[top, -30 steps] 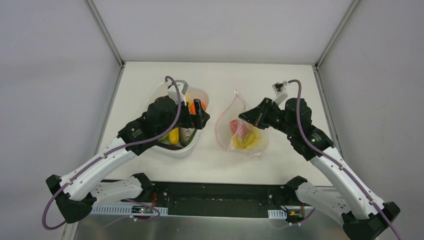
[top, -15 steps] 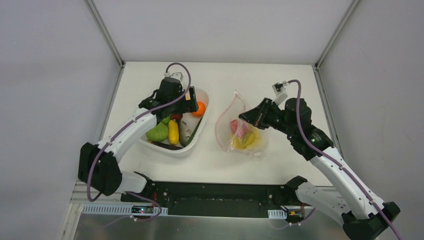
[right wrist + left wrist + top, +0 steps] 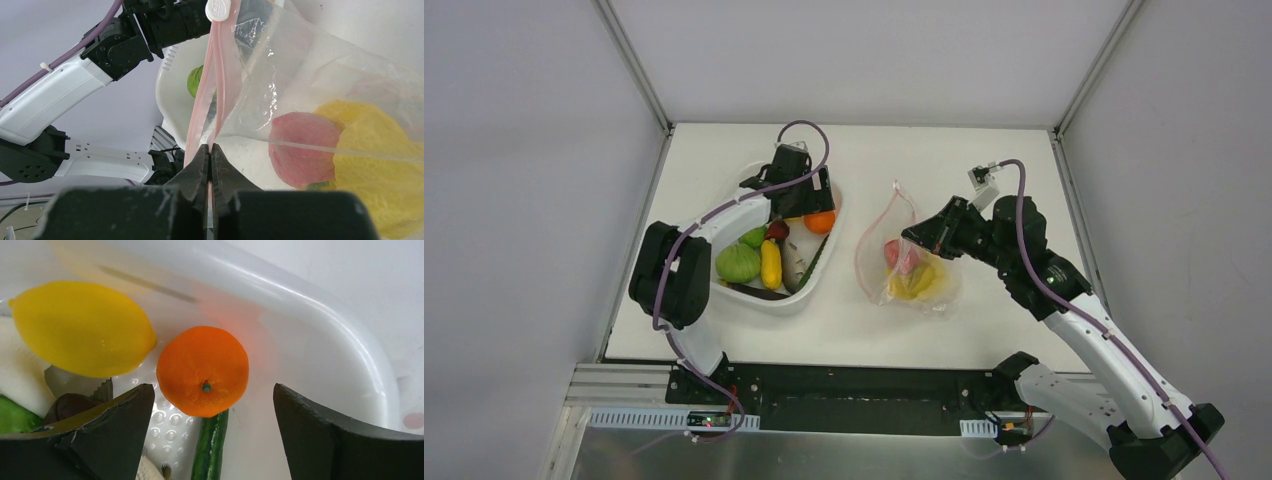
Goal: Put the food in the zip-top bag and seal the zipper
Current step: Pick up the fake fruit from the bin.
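Observation:
The clear zip-top bag (image 3: 921,282) lies right of centre, holding a pink-red fruit (image 3: 304,149) and yellow food (image 3: 380,170). My right gripper (image 3: 210,150) is shut on the bag's pink zipper strip (image 3: 216,75) and holds the mouth up; it also shows in the top view (image 3: 912,233). My left gripper (image 3: 212,405) is open over the far end of the white tub (image 3: 769,300). An orange (image 3: 202,371) sits between and just ahead of its fingers, with a yellow lemon (image 3: 82,327) to its left and a green cucumber (image 3: 210,447) below.
The tub also holds a green fruit (image 3: 738,263), a yellow piece (image 3: 770,265) and a dark red piece (image 3: 776,230). The tub's curved wall (image 3: 320,315) rises just beyond the orange. Grey walls enclose the table on three sides.
My left arm has stretched farther back over the tub, and its gripper now hangs over the orange at the far end. The right gripper and the bag have stayed in place.

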Action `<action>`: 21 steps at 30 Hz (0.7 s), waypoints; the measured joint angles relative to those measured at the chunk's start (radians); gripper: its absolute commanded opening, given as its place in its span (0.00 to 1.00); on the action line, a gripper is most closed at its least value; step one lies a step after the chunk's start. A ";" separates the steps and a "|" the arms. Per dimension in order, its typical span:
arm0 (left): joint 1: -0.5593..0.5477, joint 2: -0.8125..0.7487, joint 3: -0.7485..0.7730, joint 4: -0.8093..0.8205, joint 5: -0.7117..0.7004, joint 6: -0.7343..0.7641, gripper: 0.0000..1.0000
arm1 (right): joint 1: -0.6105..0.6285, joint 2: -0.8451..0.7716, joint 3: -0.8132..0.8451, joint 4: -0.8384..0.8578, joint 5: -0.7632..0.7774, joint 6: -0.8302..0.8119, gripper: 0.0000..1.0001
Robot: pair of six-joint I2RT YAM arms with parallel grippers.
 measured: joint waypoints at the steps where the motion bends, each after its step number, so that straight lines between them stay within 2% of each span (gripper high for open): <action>1: 0.000 0.009 0.000 0.006 -0.012 -0.006 0.90 | 0.000 0.001 0.001 -0.002 0.000 0.000 0.00; 9: 0.000 0.068 -0.022 0.045 -0.048 -0.034 0.88 | 0.000 0.011 0.005 -0.005 0.000 0.007 0.00; 16: 0.000 0.102 -0.047 0.089 -0.048 -0.058 0.71 | 0.000 0.012 0.005 -0.005 0.000 0.010 0.00; 18: 0.000 0.102 -0.048 0.099 -0.051 -0.063 0.60 | 0.000 0.012 0.005 -0.005 0.000 0.010 0.00; 21: 0.000 0.097 -0.066 0.123 -0.056 -0.074 0.52 | 0.000 0.011 0.005 -0.006 0.000 0.011 0.00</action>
